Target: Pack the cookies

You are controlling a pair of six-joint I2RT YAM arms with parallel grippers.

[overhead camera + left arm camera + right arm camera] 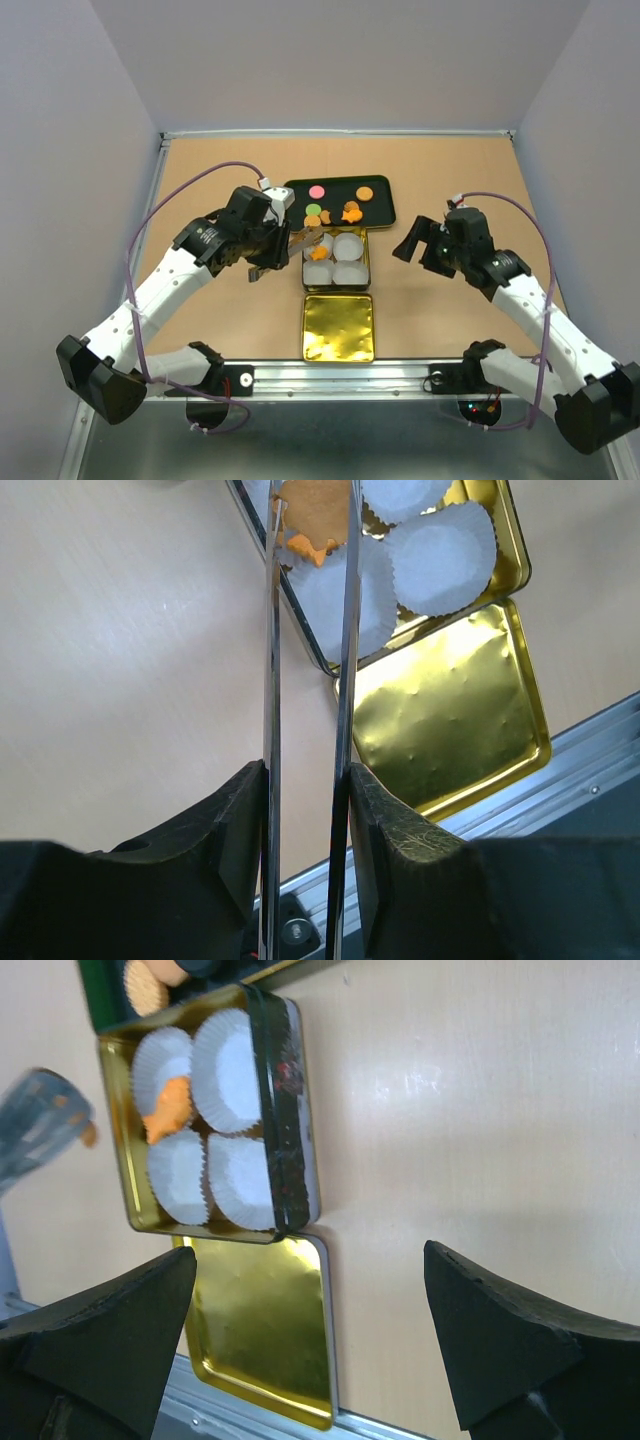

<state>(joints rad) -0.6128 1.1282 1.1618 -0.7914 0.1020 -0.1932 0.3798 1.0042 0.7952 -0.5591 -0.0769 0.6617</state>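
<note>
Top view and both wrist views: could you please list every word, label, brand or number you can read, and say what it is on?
None can be read in any view.
The tin, lid, tray, cups and tweezers show no writing.
The tin's dark side wall has reddish marks that are too blurred to read.

Tan table [480,180]; on it a dark tray [340,192], a gold tin [368,261], its lid [338,328] just nearer
</note>
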